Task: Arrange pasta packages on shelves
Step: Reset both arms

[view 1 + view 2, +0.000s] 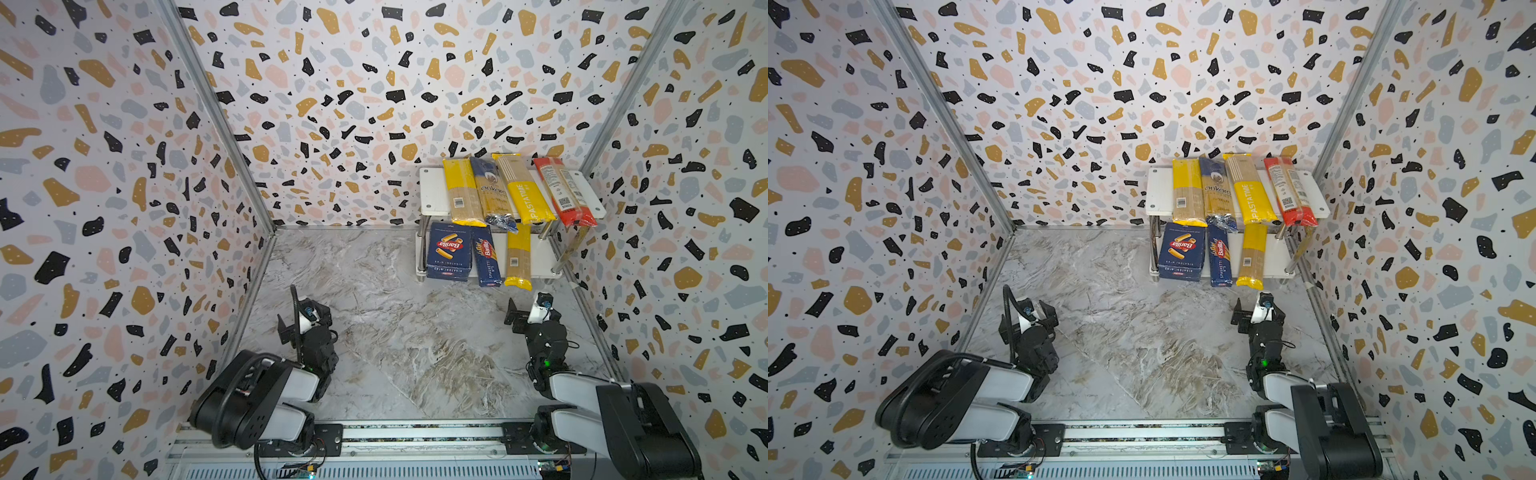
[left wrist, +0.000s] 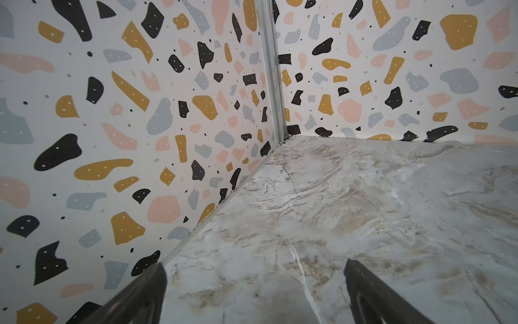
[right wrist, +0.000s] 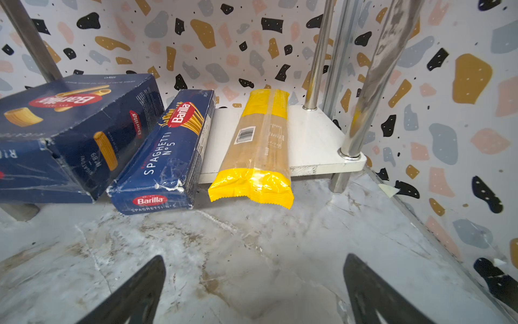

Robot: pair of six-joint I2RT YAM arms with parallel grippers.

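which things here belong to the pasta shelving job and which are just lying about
Job: rack; on top, plain yellow bag, dark blue bag, Pastatime bag, red bag; below, rigatoni box, spaghetti box, second yellow bag.
Lying about: pale scrap at the wall's foot.

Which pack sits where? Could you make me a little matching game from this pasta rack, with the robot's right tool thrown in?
Things:
1. red spaghetti bag
2. rigatoni box
3. slim spaghetti box
4. right tool

Places or states:
A. lower board, between the rigatoni box and a yellow bag
B. open, holding nothing, above the marble table
C. upper board, at the end closest to the side wall
D. lower board, at the end farthest from that wall

Pairs: 1-C, 2-D, 3-A, 4-B
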